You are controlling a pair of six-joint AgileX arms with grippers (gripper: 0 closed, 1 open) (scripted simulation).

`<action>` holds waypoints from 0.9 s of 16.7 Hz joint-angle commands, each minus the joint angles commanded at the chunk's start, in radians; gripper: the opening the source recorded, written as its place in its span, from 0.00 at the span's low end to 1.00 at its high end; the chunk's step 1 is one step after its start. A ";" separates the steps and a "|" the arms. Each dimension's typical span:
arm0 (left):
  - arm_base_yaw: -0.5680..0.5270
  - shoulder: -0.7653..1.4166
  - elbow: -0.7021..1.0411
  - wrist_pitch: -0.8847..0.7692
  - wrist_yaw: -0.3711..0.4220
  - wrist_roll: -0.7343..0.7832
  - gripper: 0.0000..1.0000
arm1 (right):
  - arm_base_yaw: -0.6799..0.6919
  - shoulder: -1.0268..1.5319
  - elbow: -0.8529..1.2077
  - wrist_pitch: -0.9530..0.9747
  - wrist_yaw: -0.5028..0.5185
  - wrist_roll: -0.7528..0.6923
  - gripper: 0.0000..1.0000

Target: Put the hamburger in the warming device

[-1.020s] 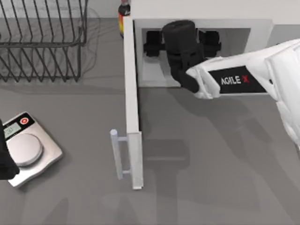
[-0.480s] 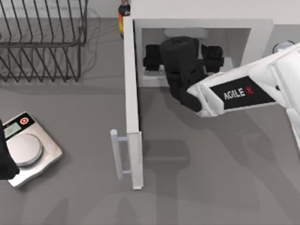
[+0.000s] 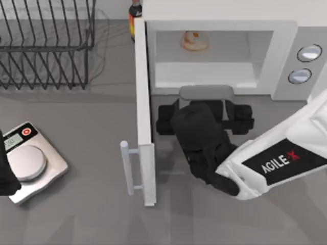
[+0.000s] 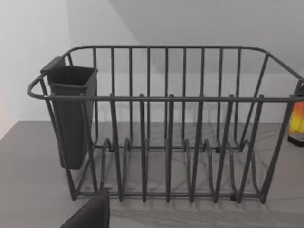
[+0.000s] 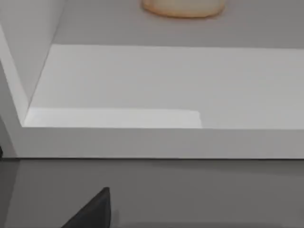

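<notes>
The warming device (image 3: 219,30) stands with its door (image 3: 144,117) swung wide toward me, so the cavity is reachable from the front. My right gripper (image 3: 204,118) hovers over the table just outside the opening, its fingers spread wide and empty. The hamburger (image 3: 194,41) sits deep inside on the cavity floor, so I judge it delivered. My left gripper (image 3: 6,176) is parked beside the scale (image 3: 30,163); whether its fingers are spread, I cannot tell. My right arm reads "AGILE X".

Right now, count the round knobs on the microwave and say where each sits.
2. Both are on the microwave's front panel, right of its open cavity: one knob farther back, the other knob just before it.
</notes>
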 joint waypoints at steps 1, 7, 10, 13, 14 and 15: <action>0.000 0.000 0.000 0.000 0.000 0.000 1.00 | 0.015 -0.022 -0.033 0.016 0.014 0.008 1.00; 0.000 0.000 0.000 0.000 0.000 0.000 1.00 | 0.025 -0.042 -0.065 0.033 0.028 0.016 1.00; 0.000 0.000 0.000 0.000 0.000 0.000 1.00 | 0.026 -0.079 -0.051 -0.006 0.026 0.016 1.00; 0.000 0.000 0.000 0.000 0.000 0.000 1.00 | 0.023 -0.170 -0.017 -0.136 0.026 0.016 1.00; 0.000 0.000 0.000 0.000 0.000 0.000 1.00 | 0.023 -0.204 -0.005 -0.195 0.026 0.016 1.00; 0.000 0.000 0.000 0.000 0.000 0.000 1.00 | 0.023 -0.238 0.007 -0.249 0.025 0.016 1.00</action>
